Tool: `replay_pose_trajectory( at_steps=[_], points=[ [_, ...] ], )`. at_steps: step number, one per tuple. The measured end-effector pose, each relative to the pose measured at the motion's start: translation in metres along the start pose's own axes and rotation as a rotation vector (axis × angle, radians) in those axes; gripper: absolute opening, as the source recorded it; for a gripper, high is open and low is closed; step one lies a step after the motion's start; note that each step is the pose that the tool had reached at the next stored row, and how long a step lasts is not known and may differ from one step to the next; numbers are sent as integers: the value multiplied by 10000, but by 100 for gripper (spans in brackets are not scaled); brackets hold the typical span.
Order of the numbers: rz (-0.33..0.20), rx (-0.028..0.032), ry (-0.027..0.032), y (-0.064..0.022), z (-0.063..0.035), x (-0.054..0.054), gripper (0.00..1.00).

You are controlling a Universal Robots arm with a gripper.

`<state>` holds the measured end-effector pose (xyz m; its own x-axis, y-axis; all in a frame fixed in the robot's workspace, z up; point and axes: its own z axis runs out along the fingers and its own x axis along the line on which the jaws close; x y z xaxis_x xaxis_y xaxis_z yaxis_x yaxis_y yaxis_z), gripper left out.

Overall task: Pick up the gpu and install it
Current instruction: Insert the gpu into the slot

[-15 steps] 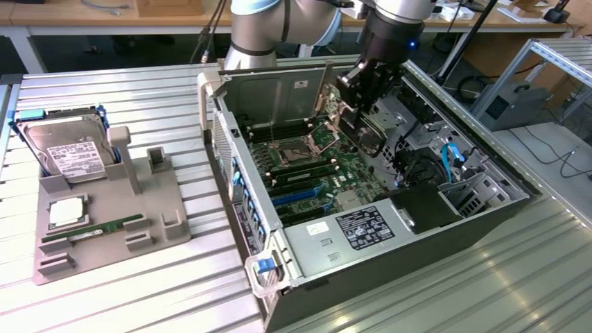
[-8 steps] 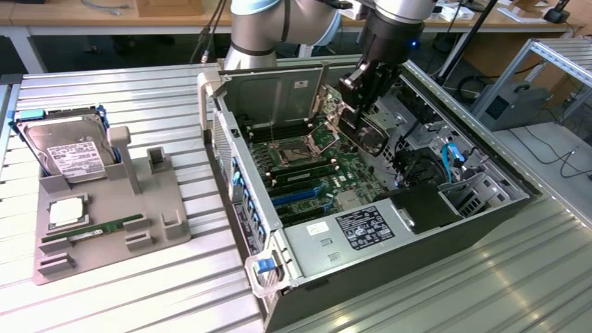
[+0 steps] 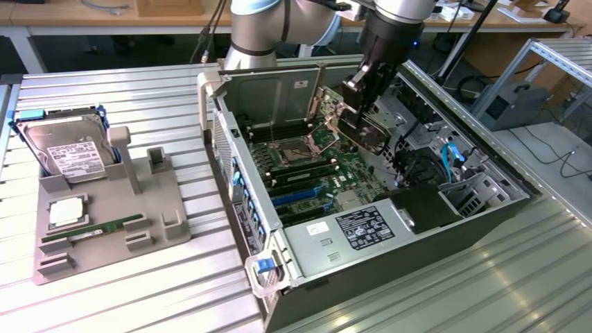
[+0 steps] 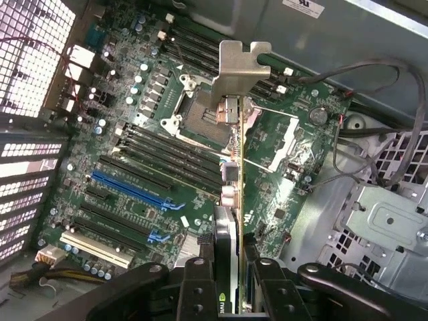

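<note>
My gripper (image 3: 362, 89) is shut on the gpu (image 3: 364, 130), a thin card with a brownish-tan face, and holds it on edge above the motherboard (image 3: 319, 170) inside the open computer case (image 3: 370, 229). In the wrist view the gpu (image 4: 231, 194) runs edge-on away from my gripper (image 4: 231, 271), with its silvery bracket (image 4: 236, 65) at the far end. The dark fingers (image 4: 197, 284) clamp the card from both sides. It hangs over the CPU socket (image 4: 200, 117), apart from the board. The blue expansion slots (image 4: 130, 189) lie to one side of the card.
A grey tray (image 3: 162, 215) at the exterior view's left holds a silver hard drive (image 3: 69, 152), a square chip (image 3: 68, 211) and a green memory stick (image 3: 93, 231). Loose cables (image 4: 374, 73) and a metal drive cage (image 4: 388, 221) border the motherboard.
</note>
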<state>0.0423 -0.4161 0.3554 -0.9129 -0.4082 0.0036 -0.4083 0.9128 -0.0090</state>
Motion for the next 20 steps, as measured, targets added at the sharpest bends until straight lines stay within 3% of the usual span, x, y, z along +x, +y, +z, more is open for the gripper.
replay_pose_trajectory(
  at_steps=[20],
  points=[
    [-2025,8,-18,0,0,0,27]
  ],
)
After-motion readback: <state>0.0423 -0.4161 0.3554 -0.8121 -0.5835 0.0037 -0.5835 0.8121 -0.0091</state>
